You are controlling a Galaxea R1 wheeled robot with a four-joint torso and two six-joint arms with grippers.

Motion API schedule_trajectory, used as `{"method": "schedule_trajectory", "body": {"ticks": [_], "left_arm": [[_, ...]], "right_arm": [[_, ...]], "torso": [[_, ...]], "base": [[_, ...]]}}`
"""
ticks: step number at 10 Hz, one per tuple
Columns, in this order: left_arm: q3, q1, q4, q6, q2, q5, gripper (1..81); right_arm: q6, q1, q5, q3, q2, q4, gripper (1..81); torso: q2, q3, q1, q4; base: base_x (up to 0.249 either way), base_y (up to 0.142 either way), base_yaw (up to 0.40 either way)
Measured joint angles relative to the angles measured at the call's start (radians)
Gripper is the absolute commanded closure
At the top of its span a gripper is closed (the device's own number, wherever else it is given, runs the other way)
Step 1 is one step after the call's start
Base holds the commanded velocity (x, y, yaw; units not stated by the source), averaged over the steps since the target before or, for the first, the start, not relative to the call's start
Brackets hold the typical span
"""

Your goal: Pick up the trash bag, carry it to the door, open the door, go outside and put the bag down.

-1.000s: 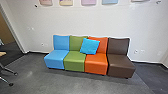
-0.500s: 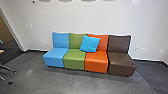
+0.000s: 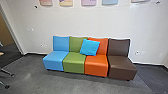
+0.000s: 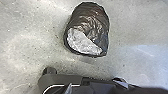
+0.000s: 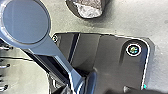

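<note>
The trash bag (image 4: 87,27) is dark and crumpled, with a pale grey patch on one side, and shows against the grey floor in the left wrist view. A gap separates it from the robot's dark base. Part of the same bag (image 5: 88,8) appears beyond the base plate in the right wrist view. Neither gripper touches it.
In the head view, a row of blue, green, orange and brown seats (image 3: 73,62) with a blue cushion (image 3: 89,47) stands against a white wall (image 3: 70,21). Chair legs (image 3: 7,72) are at the left, near an opening with darker floor (image 3: 10,53).
The whole head picture has shifted slightly up and then back down, so the camera has moved. The seats and cushion keep their places relative to each other.
</note>
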State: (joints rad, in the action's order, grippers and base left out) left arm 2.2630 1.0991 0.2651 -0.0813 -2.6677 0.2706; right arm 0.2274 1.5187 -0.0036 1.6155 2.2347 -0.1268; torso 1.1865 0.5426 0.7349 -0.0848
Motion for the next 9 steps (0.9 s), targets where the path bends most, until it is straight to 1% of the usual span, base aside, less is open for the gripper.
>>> {"method": "schedule_trajectory", "body": {"ticks": [9], "left_arm": [[0.018, 0.005, 0.002, 0.0, 0.008, 0.003, 1.0]], "right_arm": [[0.0, 0.019, -0.015, 0.001, 0.019, 0.0, 1.0]], "torso": [[0.326, 0.002, 0.203, 0.0]], "base": [[0.0, 0.0, 0.0]]}}
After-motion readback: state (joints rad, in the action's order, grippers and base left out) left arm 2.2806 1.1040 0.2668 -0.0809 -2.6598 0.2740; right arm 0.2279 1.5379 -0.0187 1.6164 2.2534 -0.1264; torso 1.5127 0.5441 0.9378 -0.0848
